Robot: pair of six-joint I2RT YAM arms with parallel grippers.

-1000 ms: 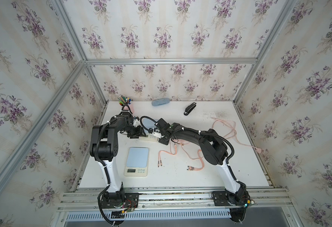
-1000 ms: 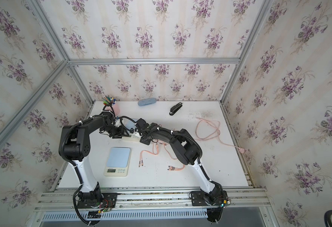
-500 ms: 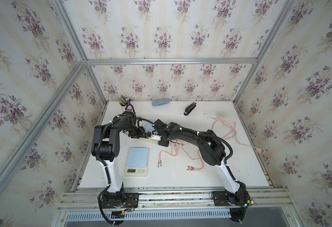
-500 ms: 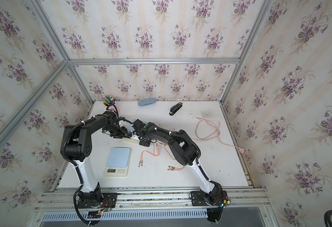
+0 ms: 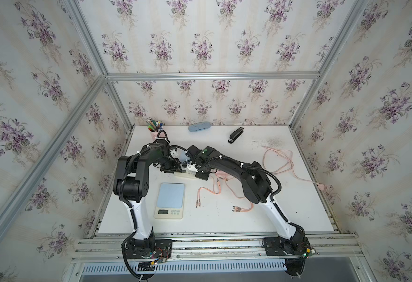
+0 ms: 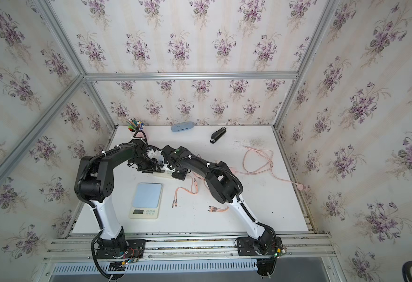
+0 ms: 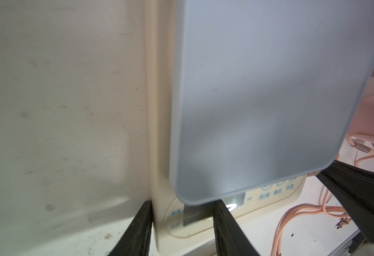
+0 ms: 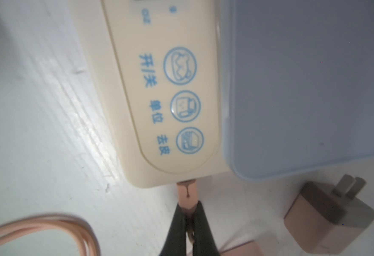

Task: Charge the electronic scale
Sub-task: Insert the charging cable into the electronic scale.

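Observation:
An electronic scale (image 5: 169, 200) (image 6: 147, 200), cream with a blue platform, lies flat at the front left in both top views. There both arms meet at a second such scale (image 5: 186, 173), behind the front one. The left wrist view shows the second scale (image 7: 270, 88) close up, with my left gripper (image 7: 182, 206) set on its display end, one finger at the side edge and one over the display. In the right wrist view my right gripper (image 8: 189, 208) is shut on a pink cable plug (image 8: 187, 190), whose tip meets the scale's (image 8: 170, 110) side.
A beige wall adapter (image 8: 328, 212) lies loose beside the second scale. Pink cables (image 5: 279, 161) loop over the right half of the table. Along the back wall stand a pen cup (image 5: 154, 128), a blue case (image 5: 199, 127) and a black stapler (image 5: 235, 134).
In the top views the left wrist has shifted a little toward the right arm at the second scale. The front scale and the cables have not moved.

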